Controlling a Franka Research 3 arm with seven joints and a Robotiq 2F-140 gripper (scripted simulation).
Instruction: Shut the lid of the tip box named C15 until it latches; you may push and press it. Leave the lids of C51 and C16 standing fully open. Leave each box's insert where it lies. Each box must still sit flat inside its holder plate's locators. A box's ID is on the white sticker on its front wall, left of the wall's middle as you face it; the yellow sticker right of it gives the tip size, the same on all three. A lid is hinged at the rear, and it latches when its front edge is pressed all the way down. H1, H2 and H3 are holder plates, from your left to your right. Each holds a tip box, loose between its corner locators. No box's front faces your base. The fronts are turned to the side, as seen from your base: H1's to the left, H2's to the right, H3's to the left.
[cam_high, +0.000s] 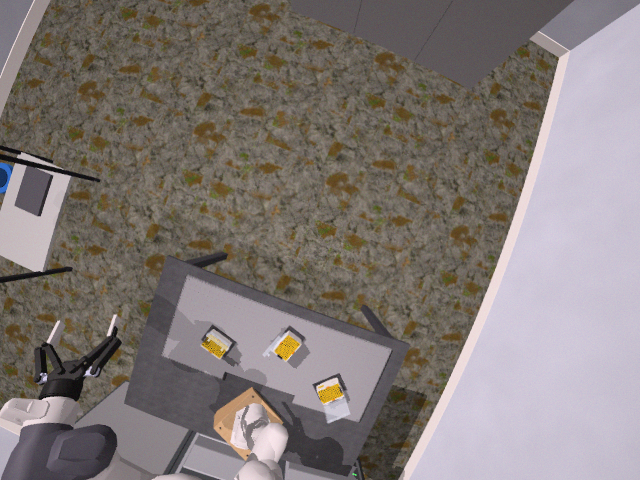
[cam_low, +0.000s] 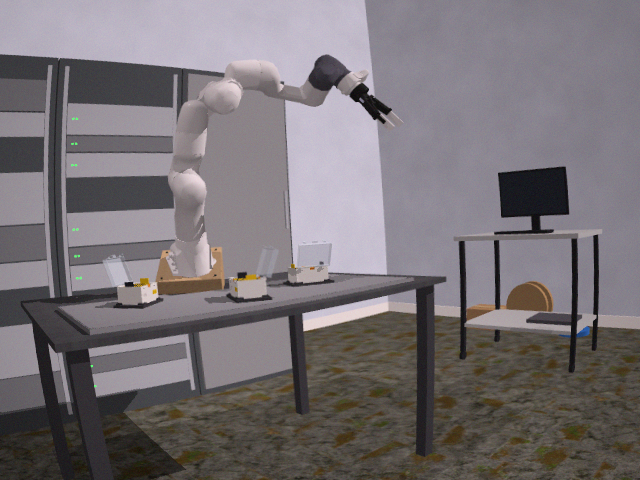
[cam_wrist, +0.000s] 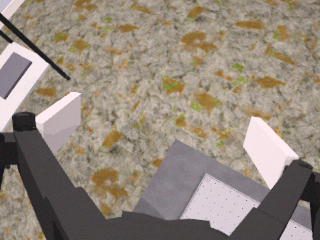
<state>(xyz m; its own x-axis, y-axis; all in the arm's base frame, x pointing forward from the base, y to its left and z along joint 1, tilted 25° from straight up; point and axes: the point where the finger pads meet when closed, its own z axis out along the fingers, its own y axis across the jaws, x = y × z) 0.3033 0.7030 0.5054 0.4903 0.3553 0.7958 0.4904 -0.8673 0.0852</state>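
— Seen from the top, where's the gripper (cam_high: 84, 328)?
— Off the bench (cam_high: 149, 392), wide open, empty; three boxes (cam_high: 216, 343) lie well apart from it.
— Exterior view?
— High above; lids (cam_low: 313, 253) stand open. Labels unreadable.
— Wrist?
— Floor, bench corner.

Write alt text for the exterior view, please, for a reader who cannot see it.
A white arm reaches high past the table's end, its end effector open and holding nothing. Three tip boxes sit on the table, lids up. A cart with a monitor stands at right.
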